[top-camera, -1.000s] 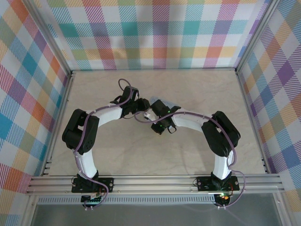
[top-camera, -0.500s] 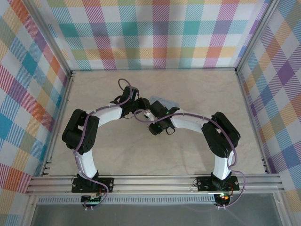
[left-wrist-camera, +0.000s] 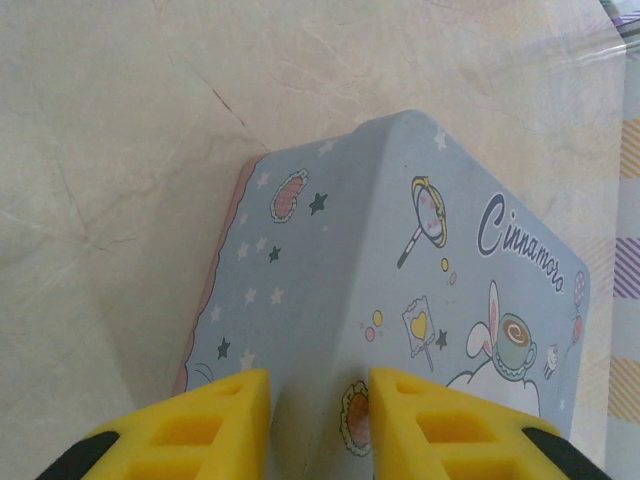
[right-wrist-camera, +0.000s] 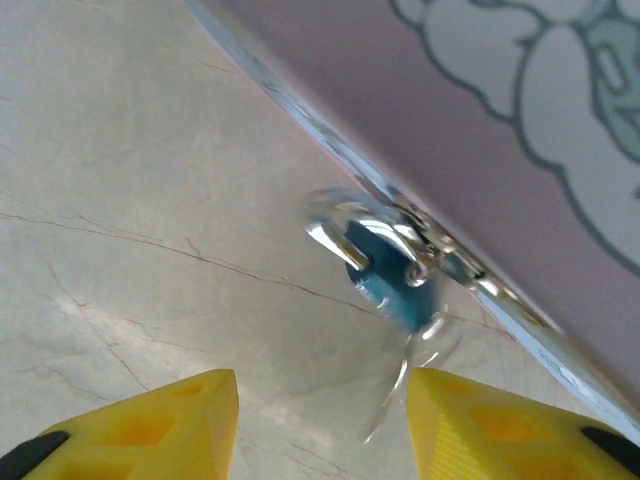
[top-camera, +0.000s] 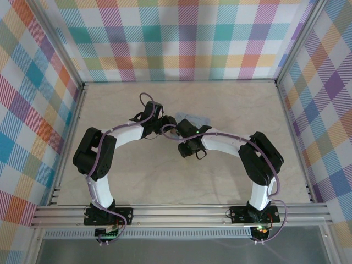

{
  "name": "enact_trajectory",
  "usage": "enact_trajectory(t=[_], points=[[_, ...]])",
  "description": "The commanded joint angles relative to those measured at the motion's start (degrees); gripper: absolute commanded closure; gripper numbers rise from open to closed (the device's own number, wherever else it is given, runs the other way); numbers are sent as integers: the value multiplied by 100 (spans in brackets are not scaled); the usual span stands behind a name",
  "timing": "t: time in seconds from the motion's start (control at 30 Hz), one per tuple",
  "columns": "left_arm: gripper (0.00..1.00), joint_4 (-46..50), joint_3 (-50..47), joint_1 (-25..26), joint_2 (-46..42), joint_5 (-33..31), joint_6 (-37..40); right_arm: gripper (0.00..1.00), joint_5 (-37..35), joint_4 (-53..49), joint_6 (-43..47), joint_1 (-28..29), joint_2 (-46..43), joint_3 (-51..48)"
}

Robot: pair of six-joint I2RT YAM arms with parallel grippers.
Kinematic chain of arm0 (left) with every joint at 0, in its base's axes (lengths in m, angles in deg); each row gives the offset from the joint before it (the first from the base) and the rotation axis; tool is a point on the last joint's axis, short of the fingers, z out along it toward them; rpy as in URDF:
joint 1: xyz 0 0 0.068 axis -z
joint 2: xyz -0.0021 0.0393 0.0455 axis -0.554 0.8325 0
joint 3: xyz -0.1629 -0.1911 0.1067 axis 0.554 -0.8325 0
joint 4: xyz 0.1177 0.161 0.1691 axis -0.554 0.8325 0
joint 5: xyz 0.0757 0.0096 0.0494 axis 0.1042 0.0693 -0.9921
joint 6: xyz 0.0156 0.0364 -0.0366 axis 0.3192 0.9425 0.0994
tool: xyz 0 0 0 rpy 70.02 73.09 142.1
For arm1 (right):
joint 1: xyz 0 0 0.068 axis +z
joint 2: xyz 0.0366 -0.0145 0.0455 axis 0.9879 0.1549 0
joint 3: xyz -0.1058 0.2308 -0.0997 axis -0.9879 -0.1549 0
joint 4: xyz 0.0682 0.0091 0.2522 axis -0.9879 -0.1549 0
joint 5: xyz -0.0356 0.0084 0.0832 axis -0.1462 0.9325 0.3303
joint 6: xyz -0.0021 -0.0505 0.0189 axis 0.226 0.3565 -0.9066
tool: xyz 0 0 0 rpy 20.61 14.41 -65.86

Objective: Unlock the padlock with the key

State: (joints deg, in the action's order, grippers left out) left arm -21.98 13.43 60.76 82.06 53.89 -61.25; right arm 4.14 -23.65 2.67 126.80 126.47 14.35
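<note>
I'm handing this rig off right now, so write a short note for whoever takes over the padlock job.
Left gripper: jaws straddle an edge of the square pale-blue cartoon-printed tin; whether they clamp it is unclear.
Right gripper: open, empty, aimed at the tiny blue-bodied padlock, which sits at the tin's edge just ahead.
Thin pale key: possibly the blurred streak below the padlock; too smeared to be sure.
Done: both arms brought to the tin.
Left: the unlocking itself; the padlock looks fastened to the tin.
</note>
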Motion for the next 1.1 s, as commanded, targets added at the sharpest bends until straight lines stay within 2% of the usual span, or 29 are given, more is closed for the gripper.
enact_trajectory(t=[0.0,0.13,0.37,0.57,1.07], points=[[69,515,-180,42,108,-3,6,51,-211,-223,-317,15,-36,54],[69,514,-162,41,105,12,7,53,-189,-85,-303,21,-124,-47],[69,537,-144,41,123,32,11,50,-284,439,153,34,-110,-275],[69,530,-162,39,79,23,-1,50,-84,634,292,25,-115,-354],[68,600,-100,40,36,31,13,46,-194,966,501,-15,516,-218]])
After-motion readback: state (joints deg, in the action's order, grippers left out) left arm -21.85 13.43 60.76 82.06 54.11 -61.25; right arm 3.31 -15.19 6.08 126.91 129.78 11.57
